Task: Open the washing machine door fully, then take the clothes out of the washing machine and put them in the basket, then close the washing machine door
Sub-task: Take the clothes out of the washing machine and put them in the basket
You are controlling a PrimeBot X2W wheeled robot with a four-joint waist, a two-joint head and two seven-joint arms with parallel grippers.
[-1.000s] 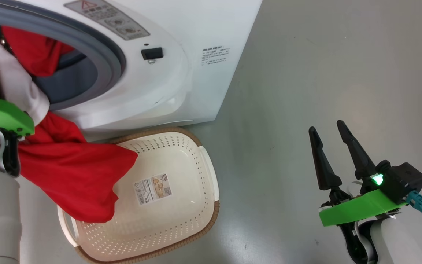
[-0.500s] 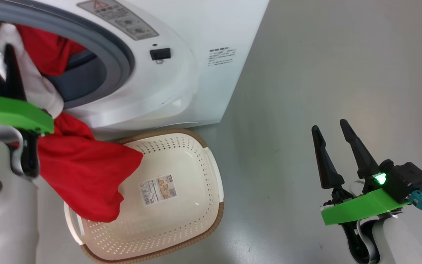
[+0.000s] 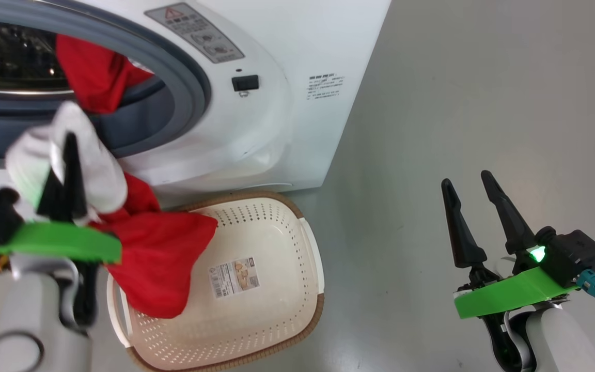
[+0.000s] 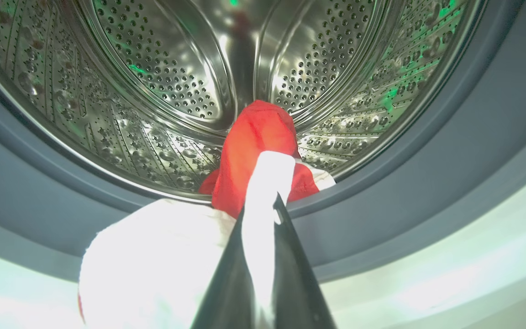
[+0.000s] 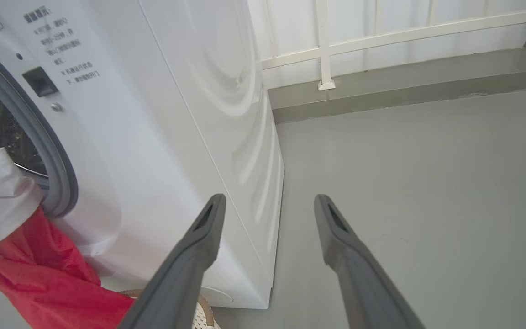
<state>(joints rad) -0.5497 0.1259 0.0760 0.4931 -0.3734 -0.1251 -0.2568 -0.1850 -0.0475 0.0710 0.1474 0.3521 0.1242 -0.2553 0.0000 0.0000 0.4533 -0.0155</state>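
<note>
My left gripper (image 3: 67, 142) is shut on a white part of the clothes (image 3: 158, 258), just outside the mouth of the washing machine (image 3: 287, 62). The red fabric hangs from it over the left end of the cream basket (image 3: 319, 302). In the left wrist view my left gripper (image 4: 260, 205) pinches white cloth, and a red part of the clothes (image 4: 254, 137) trails back over the grey ring into the steel drum (image 4: 153, 68). My right gripper (image 3: 465, 178) stands open over the bare floor to the right, nothing between its fingers. The washing machine door is out of view.
The basket sits on the grey floor (image 3: 457, 93) right against the washer's front. In the right wrist view the open right gripper (image 5: 267, 198) points along the washer's side panel (image 5: 208, 100) toward a white railing (image 5: 322, 50) at the back.
My left gripper has shut on the white cloth and drawn back from the drum mouth toward the basket, pulling the red fabric along. The head camera has shifted. The right arm has stayed put.
</note>
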